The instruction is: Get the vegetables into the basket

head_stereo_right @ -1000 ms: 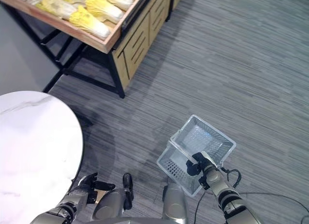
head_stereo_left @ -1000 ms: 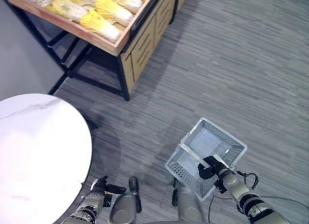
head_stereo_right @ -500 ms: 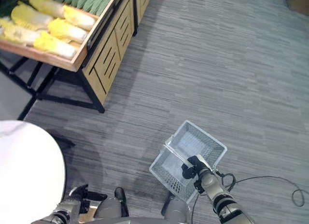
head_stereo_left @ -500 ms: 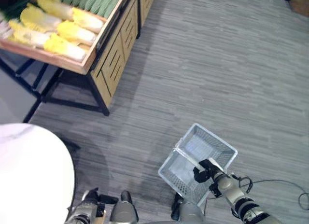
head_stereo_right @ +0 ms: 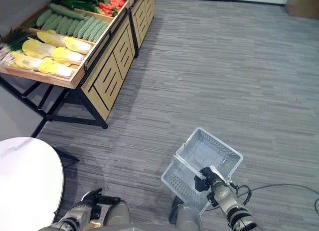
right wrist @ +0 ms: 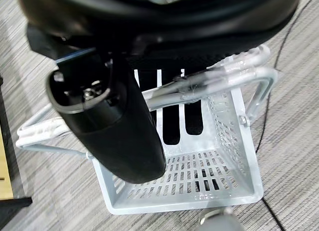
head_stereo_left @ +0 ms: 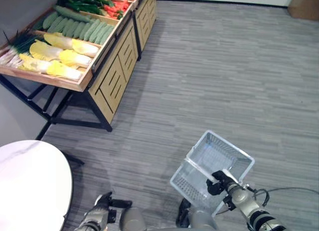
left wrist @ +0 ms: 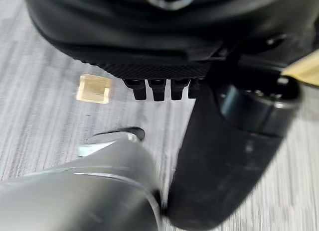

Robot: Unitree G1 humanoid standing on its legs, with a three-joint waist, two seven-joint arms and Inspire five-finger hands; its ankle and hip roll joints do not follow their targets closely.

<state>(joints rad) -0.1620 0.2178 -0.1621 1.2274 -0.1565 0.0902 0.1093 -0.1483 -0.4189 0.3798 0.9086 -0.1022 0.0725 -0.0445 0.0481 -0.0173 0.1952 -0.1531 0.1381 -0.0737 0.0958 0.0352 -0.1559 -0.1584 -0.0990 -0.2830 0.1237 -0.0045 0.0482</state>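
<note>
While the right hand (head_stereo_left: 215, 186) grips its handle (right wrist: 209, 84), the basket (head_stereo_left: 197, 183) hangs empty.

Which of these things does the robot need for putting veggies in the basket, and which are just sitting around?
For the job:
- basket, empty, carried by the handle in the right hand
- yellow cabbages on the wooden stand
- cucumbers
- left hand, hanging low, holding nothing

Just sitting around:
- round white table
- cardboard box in the far corner

Even, bright indoor light, soft shadows; left wrist view blurred, perhaps by motion
</note>
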